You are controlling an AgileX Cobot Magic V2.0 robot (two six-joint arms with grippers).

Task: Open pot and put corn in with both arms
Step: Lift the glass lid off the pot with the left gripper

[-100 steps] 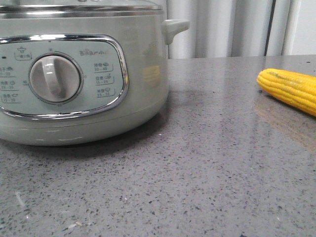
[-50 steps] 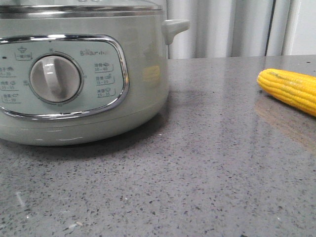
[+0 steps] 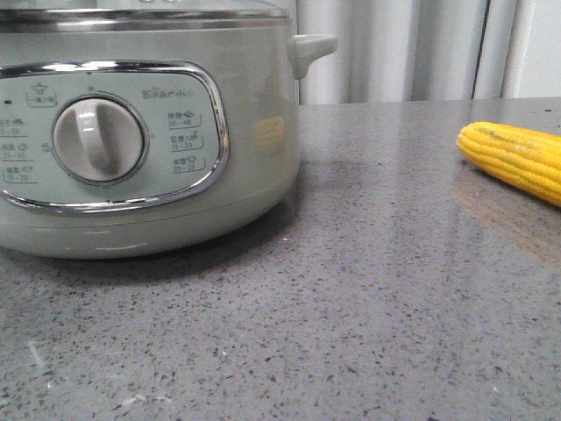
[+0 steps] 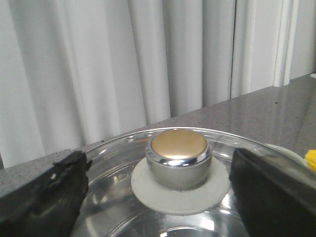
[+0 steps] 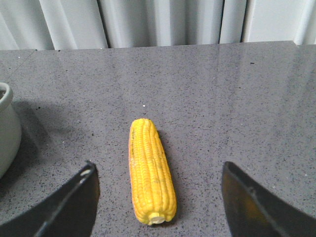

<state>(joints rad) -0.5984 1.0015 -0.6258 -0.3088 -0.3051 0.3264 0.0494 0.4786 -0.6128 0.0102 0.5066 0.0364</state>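
The pale green pot (image 3: 254,105) stands at the left of the front view with its dial (image 3: 98,139) facing me and its glass lid on. In the left wrist view the lid's chrome knob (image 4: 178,157) sits between the two black fingers (image 4: 44,197) of my open left gripper (image 4: 158,195), with gaps on both sides. The yellow corn (image 3: 517,158) lies on the table at the right. In the right wrist view the corn (image 5: 149,170) lies between the spread fingers of my open right gripper (image 5: 158,207), untouched. Neither gripper shows in the front view.
The grey speckled countertop (image 3: 368,289) runs to a white curtain (image 3: 394,44) at the back. The pot's side handle (image 3: 308,48) sticks out toward the corn. A bit of the pot's edge shows in the right wrist view (image 5: 7,128).
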